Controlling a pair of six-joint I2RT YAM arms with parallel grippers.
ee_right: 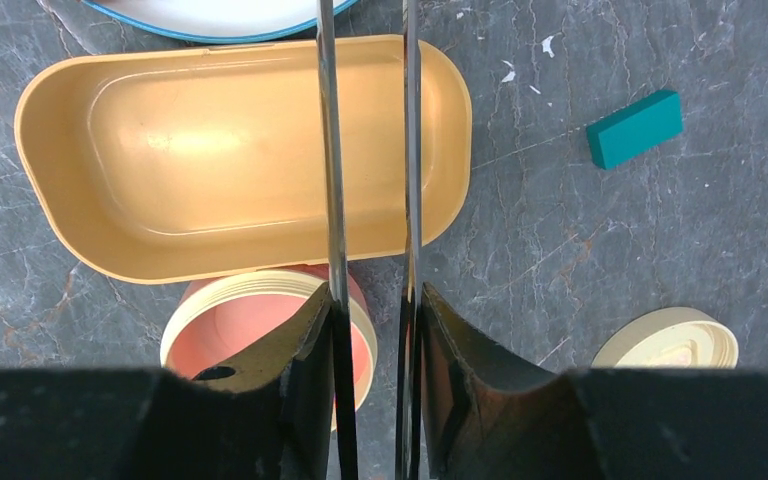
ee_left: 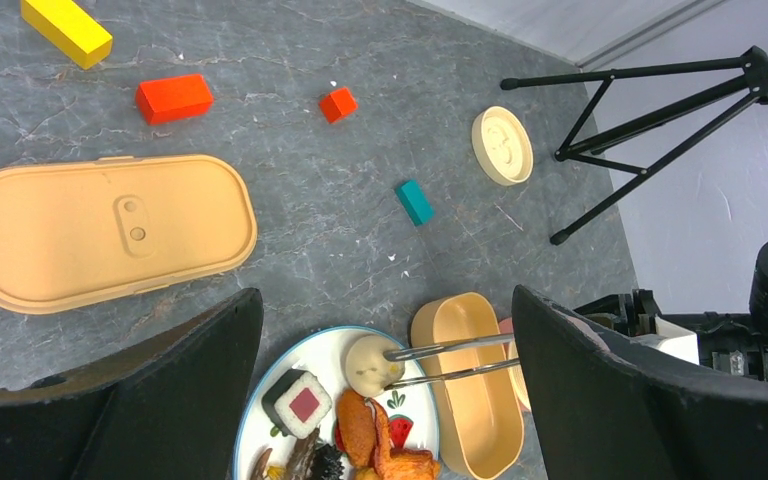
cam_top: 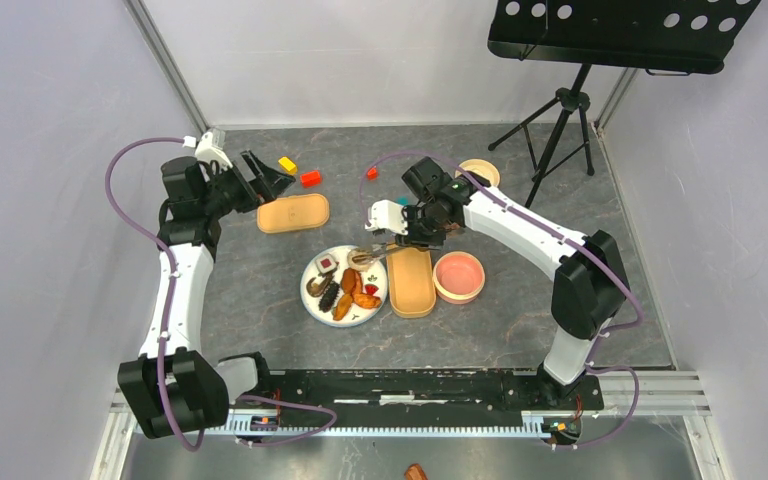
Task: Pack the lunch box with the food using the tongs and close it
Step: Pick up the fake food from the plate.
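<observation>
Left wrist view: right gripper (ee_right: 370, 325) pinching tongs (ee_left: 450, 360), tips at rice ball (ee_left: 368, 365) on plate (ee_left: 310, 352). Lunch box (ee_right: 240, 150), plate's 3 o'clock, empty; lid (ee_left: 100, 230) off. Left gripper (ee_left: 385, 300) spread, empty.

No text, label, brand, number or sign is readable on anything here.

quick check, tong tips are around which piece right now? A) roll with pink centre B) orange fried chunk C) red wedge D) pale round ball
D: in the left wrist view the tongs reach across the lunch box and their tips straddle the pale rice ball on the plate.
</observation>
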